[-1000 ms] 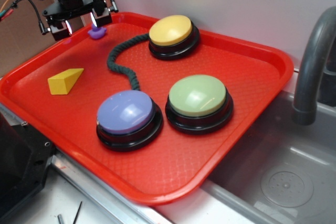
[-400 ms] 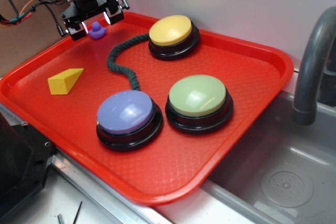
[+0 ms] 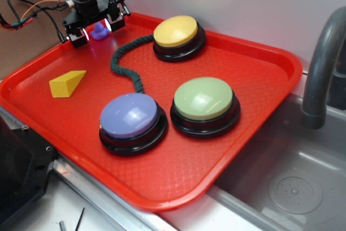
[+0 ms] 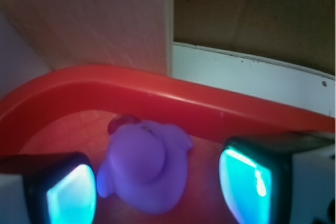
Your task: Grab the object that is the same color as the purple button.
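From the exterior view, a red tray (image 3: 259,79) carries three dome buttons: the purple button (image 3: 130,116) at the near edge, a green-domed button (image 3: 204,99) just beside it, and a yellow-domed button (image 3: 175,32) toward the back. A dark green rope (image 3: 125,60) snakes from the yellow one toward the middle, and a yellow wedge block (image 3: 66,83) lies near the left rim. The thing that matches the purple dome is the small purple rubber duck (image 3: 99,31), sitting in the far left corner of the tray, close to the rim. The gripper (image 3: 97,26) hangs over that corner with its lit fingers spread, one on either side of the duck. In the wrist view, the duck (image 4: 144,166) sits between the two glowing pads (image 4: 71,198), with a gap visible on the right side; on the left the pad is very close, and whether it touches cannot be told. The jaws are spread and pinch nothing. The tray rim (image 4: 157,90) curves just behind the figurine. The duck looks light and, being rubber, probably soft and a little grippy, so it should give under pressure rather than slip; the rounded body is the sensible place to pinch, across its widest part, low enough that the head does not squirt it out.
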### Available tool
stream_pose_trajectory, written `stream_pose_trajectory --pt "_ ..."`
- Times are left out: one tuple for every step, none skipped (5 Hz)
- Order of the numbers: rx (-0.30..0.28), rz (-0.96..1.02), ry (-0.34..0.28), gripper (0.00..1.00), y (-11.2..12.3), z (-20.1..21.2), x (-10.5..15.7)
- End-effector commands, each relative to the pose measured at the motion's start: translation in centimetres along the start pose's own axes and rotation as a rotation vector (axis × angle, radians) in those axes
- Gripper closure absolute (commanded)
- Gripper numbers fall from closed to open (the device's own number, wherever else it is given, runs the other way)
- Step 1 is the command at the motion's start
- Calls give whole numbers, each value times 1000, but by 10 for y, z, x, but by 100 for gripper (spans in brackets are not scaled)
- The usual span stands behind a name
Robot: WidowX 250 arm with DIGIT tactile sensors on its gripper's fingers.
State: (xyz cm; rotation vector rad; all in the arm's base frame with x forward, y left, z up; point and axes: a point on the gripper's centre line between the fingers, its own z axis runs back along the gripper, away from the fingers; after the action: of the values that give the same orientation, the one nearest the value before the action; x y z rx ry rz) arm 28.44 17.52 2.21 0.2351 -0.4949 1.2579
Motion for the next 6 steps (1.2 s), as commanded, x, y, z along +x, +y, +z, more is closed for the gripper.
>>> stream_pose_trajectory --pt "22 12 -40 0 8 3 23" --pt "18 0 -37 0 4 1 23" --pt "-22 10 -48 100 7 5 21" --pt "-35 -5 -42 100 9 6 20" --pt "-49 -22 -39 100 10 17 13" --pt "-90 -59 28 100 14 63 -2"
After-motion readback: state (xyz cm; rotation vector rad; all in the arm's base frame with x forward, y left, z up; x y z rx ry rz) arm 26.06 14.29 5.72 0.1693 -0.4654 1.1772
